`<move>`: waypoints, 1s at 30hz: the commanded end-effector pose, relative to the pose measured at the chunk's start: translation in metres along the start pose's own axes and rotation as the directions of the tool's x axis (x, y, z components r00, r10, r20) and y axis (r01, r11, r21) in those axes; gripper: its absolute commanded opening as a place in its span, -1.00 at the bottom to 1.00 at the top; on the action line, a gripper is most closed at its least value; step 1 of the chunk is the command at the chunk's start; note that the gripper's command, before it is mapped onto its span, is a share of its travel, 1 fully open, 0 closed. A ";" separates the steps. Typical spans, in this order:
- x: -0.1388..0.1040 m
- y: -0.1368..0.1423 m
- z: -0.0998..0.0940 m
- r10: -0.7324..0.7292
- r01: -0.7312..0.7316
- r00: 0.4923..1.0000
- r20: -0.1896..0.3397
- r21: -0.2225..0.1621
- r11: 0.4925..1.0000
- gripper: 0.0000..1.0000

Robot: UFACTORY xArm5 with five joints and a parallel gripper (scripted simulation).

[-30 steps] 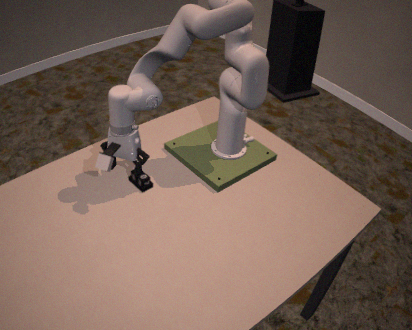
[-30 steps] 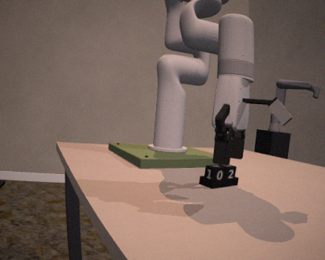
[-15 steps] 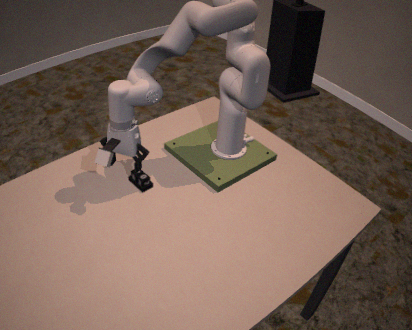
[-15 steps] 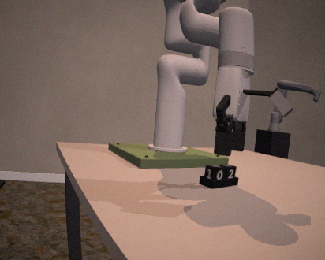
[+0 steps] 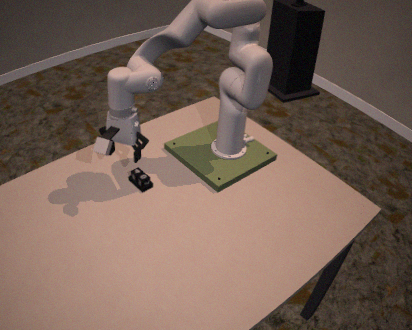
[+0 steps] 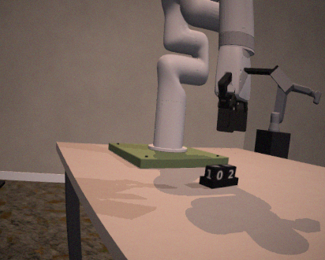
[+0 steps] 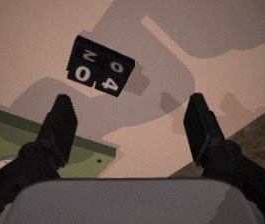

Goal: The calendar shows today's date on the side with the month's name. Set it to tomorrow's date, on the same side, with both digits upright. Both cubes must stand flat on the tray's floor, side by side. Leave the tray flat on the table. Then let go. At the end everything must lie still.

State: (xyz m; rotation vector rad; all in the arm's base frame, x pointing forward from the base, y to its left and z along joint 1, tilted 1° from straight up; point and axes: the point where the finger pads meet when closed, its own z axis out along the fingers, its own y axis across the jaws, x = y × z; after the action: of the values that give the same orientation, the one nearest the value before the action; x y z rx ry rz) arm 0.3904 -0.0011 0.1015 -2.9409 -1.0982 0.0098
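The calendar (image 5: pixel 141 179) (image 6: pixel 218 176) (image 7: pixel 100 67) is a small black tray holding two black cubes side by side, flat on the table (image 5: pixel 211 250). In the exterior view its near long side reads 0, 2 in white, and its end face 1. In the wrist view the left cube shows a 2 and a 0, the right cube a 0 and a 4. My gripper (image 5: pixel 123 152) (image 6: pixel 231 127) (image 7: pixel 130 107) is open and empty. It hangs clear above the calendar, which lies ahead of the left finger in the wrist view.
The arm's green base plate (image 5: pixel 246 160) (image 6: pixel 166 159) lies just beside the calendar. The table's far edge is near the gripper. A black cabinet (image 5: pixel 293 45) stands on the floor behind. Another robot arm (image 6: pixel 281 118) shows at the right.
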 end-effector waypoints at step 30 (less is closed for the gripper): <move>-0.015 -0.011 0.002 -0.487 0.487 0.873 -0.001 -0.002 0.873 1.00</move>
State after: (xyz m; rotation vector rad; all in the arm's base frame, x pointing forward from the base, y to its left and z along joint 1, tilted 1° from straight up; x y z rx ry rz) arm 0.3747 -0.0023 0.0998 -2.6754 -1.6360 0.0142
